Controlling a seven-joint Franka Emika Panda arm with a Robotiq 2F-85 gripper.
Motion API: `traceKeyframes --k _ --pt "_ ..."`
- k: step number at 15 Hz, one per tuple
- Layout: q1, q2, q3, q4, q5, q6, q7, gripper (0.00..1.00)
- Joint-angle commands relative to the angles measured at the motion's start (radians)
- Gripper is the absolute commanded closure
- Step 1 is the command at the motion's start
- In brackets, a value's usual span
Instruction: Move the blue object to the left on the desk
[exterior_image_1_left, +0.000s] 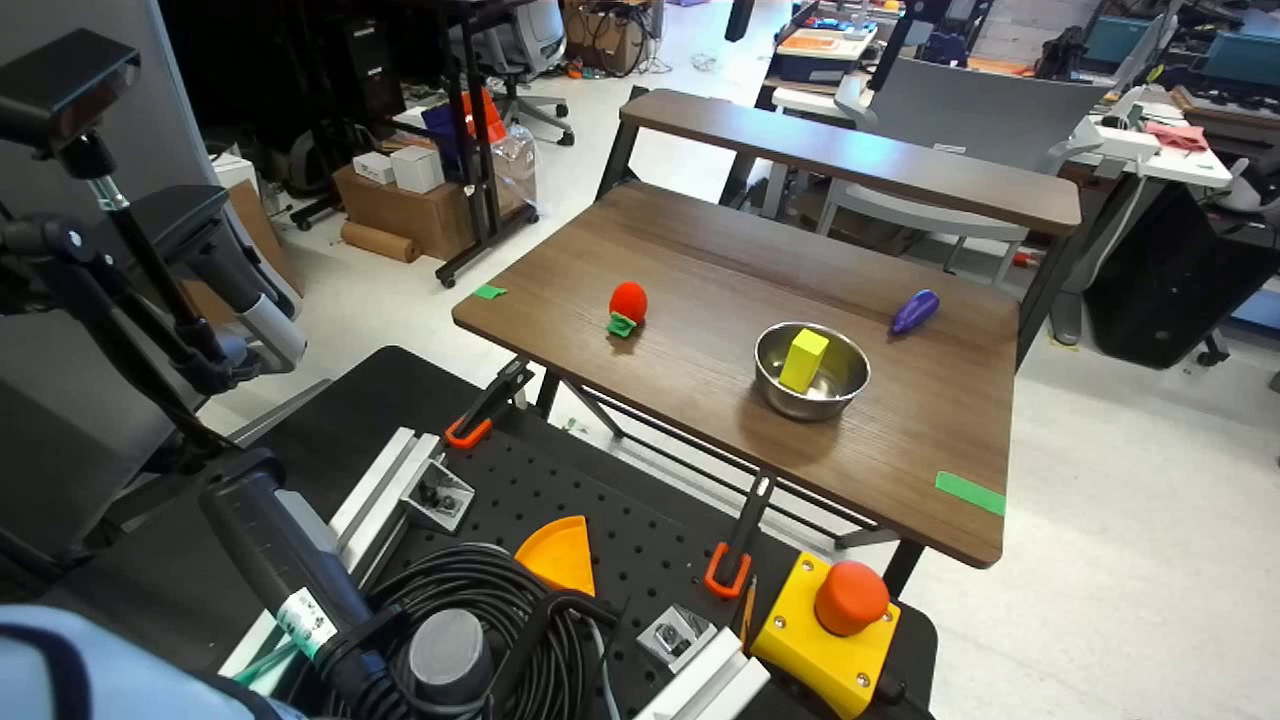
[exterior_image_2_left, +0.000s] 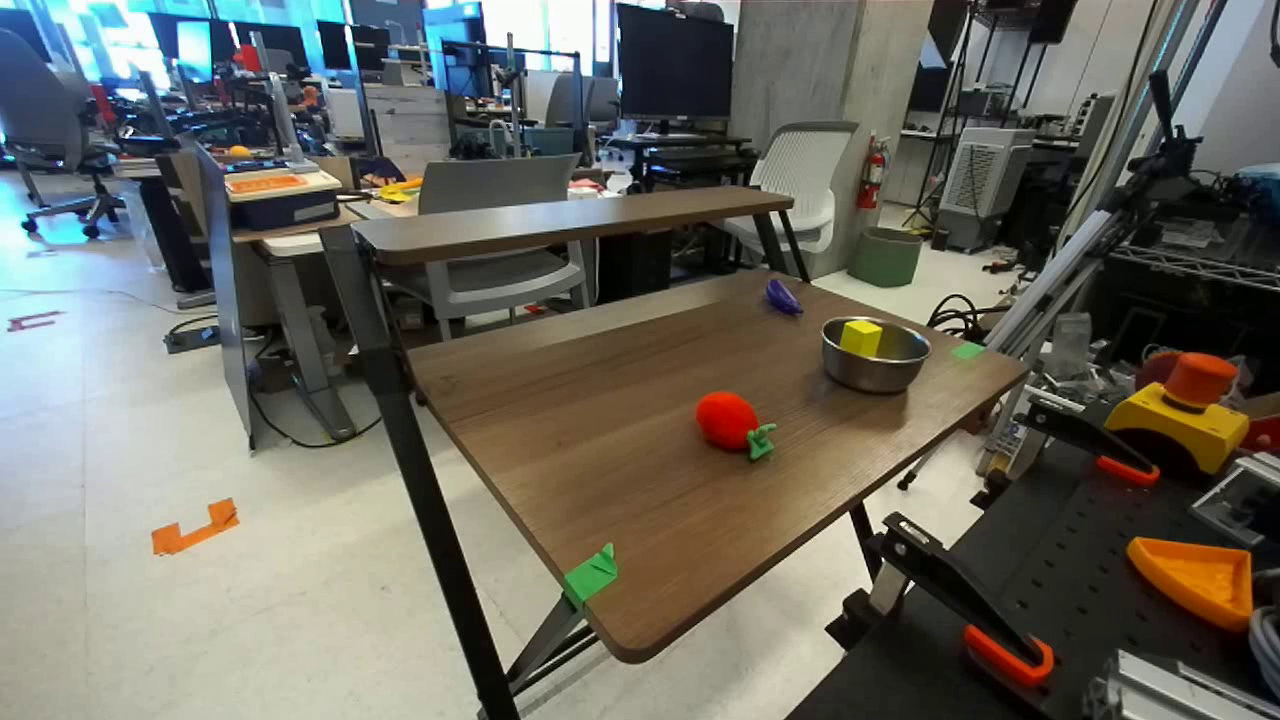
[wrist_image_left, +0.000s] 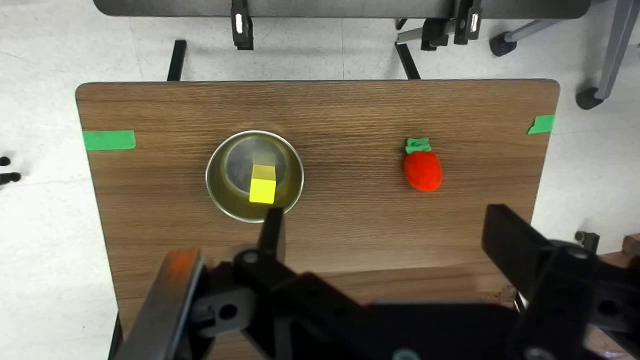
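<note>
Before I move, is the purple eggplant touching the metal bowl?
Apart: in an exterior view, a strip of brown tabletop shows between the purple eggplant and the metal bowl.

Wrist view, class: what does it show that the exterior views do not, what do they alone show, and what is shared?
Only the wrist view shows the gripper up close, jaws apart. Only the exterior views show the purple eggplant and the red emergency-stop button. All share the yellow block in the metal bowl, the green-topped red toy and the desk.
</note>
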Motion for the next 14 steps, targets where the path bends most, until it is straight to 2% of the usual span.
traceKeyframes --k 1,4,8,14 --pt "-0.02 0.034 0.02 0.021 0.001 0.015 0.011 0.0" --pt "-0.02 0.133 0.01 0.094 0.035 0.055 0.024 0.0" --pt "-0.038 0.328 0.007 0.253 0.091 0.109 0.051 0.0" --pt "-0.103 0.661 0.026 0.595 0.128 0.102 0.111 0.0"
